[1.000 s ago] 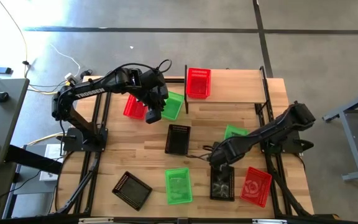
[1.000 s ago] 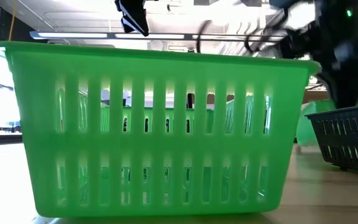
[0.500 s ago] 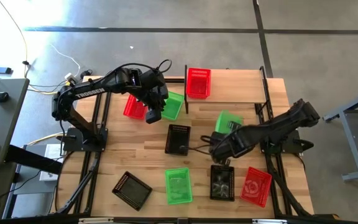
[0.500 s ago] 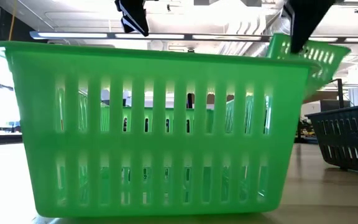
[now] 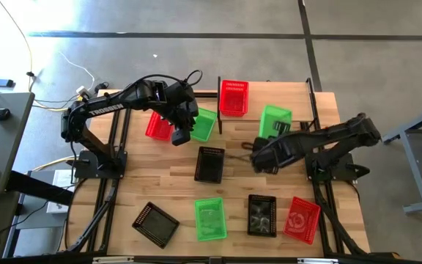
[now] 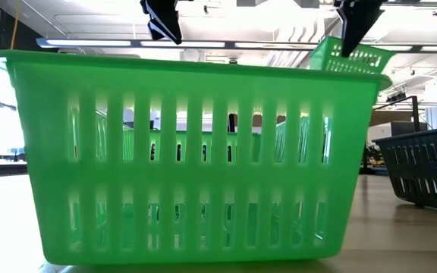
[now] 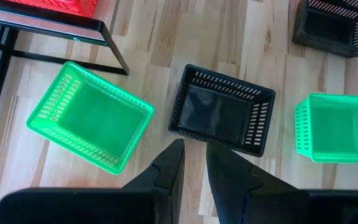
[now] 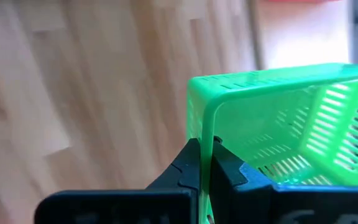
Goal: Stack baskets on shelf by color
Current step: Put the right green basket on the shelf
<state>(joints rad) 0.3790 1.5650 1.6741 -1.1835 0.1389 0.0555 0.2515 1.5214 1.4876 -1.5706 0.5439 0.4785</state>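
Note:
My right gripper (image 5: 268, 143) is shut on a green basket (image 5: 275, 121) that hangs in the air next to the near edge of the shelf (image 5: 302, 103). On the shelf's left end stands a red basket (image 5: 234, 97). My left gripper (image 7: 192, 154) hovers above the table's far left with its fingers slightly apart and nothing between them. Below it stand a green basket (image 7: 91, 116) and a black basket (image 7: 221, 110) on the table. A red basket (image 5: 156, 126) shows partly under the left arm. My right gripper pinches the rim of one wall (image 8: 214, 132) of the green basket, near a corner. One finger is outside the wall and one (image 8: 227, 169) inside. The fingers slant down from the table's right side. The basket is lifted clear and tilted.
Near the front edge stand a black basket (image 5: 155, 222), a green basket (image 5: 210, 218), a black basket (image 5: 261, 215) and a red basket (image 5: 302, 218). The green one fills the low view (image 6: 188, 159). The shelf's middle and right stretches are bare board.
My right gripper has risen and gone toward the table's far edge and the shelf, tipping up as it went. The green basket has come up off the table with it and now hangs clear and tilted.

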